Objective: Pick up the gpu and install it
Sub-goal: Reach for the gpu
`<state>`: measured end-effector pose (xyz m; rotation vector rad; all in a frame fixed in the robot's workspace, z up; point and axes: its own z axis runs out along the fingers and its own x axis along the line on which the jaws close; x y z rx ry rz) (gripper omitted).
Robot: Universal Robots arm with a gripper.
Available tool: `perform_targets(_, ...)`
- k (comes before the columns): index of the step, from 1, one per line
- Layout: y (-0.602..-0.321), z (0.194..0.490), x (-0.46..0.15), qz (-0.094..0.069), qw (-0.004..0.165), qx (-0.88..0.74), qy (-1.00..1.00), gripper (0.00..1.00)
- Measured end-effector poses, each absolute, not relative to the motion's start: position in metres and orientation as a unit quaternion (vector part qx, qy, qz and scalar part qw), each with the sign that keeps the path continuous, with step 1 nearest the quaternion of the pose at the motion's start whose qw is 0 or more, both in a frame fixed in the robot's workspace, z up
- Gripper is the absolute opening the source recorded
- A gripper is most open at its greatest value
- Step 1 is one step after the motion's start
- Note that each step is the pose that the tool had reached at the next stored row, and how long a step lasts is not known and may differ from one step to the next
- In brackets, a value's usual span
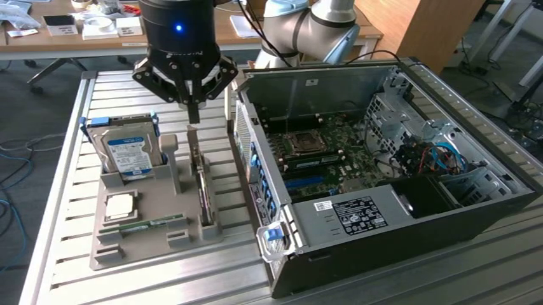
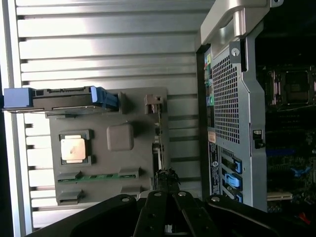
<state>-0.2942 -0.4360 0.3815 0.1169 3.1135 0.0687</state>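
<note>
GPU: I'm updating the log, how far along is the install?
Done: nothing yet; the gpu stands on edge in the tray, outside the case. In hand: the shut hand is at its top edge, holding nothing. Left: lift and install.

You get soft, even daylight around the computer case (image 1: pixel 407 190) in the exterior view, and only its inside sits in shade. In the wrist view, the table slats (image 2: pixel 108 44) beside the case glare almost white, while the case's interior drops to near black.
</note>
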Motion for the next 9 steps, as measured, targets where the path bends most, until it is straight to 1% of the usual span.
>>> perform_targets(9,-0.4371,0.3815,-0.2945,0.022,0.012,0.037,0.999,0.11)
